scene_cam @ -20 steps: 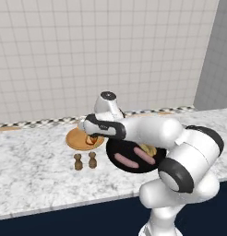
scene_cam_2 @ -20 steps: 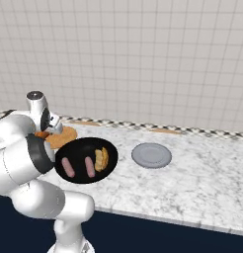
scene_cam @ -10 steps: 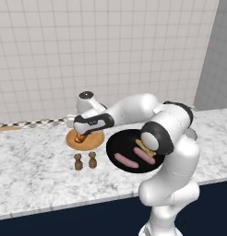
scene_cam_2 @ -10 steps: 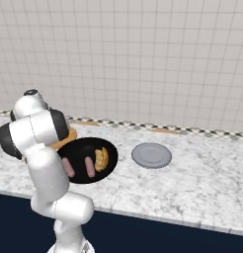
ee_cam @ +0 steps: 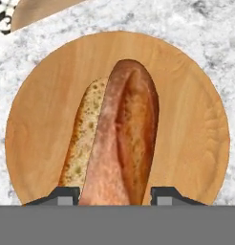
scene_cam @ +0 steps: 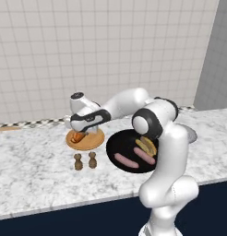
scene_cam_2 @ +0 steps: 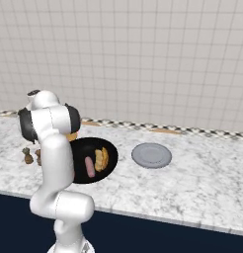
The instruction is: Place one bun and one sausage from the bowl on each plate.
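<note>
Ahead of you a wall of pale square tiles [scene_cam: 110, 55] fills twelve o'clock. At its foot a thin checkered strip [scene_cam_2: 192, 131] runs along the back of the white-and-grey marbled tabletop [scene_cam: 32, 170]. At two o'clock in the left base view stands a plain grey wall panel [scene_cam: 214, 55]. Below the tabletop's front edge, dark navy cabinet fronts [scene_cam_2: 168, 237].

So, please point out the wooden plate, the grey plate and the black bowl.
wooden plate [ee_cam: 196, 124]: hand view, bare right part of its surface.
grey plate [scene_cam_2: 151, 155]: right base view, its middle.
black bowl [scene_cam: 116, 146]: left base view, bare left inside.
</note>
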### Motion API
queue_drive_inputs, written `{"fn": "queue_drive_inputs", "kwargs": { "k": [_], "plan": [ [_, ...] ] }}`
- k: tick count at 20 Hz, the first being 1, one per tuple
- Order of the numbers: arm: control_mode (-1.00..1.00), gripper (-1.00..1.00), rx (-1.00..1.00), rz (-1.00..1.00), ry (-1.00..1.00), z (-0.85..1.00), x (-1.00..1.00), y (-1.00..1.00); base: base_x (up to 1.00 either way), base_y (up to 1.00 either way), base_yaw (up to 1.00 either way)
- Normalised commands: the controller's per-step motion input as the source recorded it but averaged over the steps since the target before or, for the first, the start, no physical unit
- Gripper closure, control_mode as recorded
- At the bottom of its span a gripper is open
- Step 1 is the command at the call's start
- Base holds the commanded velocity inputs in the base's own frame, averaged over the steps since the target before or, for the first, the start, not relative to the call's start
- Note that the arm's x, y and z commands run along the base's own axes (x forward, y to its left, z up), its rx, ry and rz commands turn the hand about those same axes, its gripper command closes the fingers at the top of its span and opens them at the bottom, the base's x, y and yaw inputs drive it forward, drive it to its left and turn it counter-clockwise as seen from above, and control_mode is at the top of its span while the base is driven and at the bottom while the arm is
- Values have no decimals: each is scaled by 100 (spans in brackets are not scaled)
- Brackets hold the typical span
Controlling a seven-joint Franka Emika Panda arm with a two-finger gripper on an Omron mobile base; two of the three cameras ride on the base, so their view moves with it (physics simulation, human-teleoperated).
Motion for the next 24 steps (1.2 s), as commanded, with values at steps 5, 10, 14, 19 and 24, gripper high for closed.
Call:
{"fn": "queue_drive_inputs", "kwargs": {
  "k": [5,10,14,19,24],
  "plan": [
    [-100,-100,6,-1,0,2,0,-24,0,0,0],
    [-100,-100,16,0,-7,78,-52,-75,0,0,0],
    [-100,-100,15,5,0,70,-92,-100,0,0,0],
    [-100,-100,6,12,3,45,-89,-100,0,0,0],
    [-100,-100,0,23,18,11,-73,-94,0,0,0]
  ]
}}
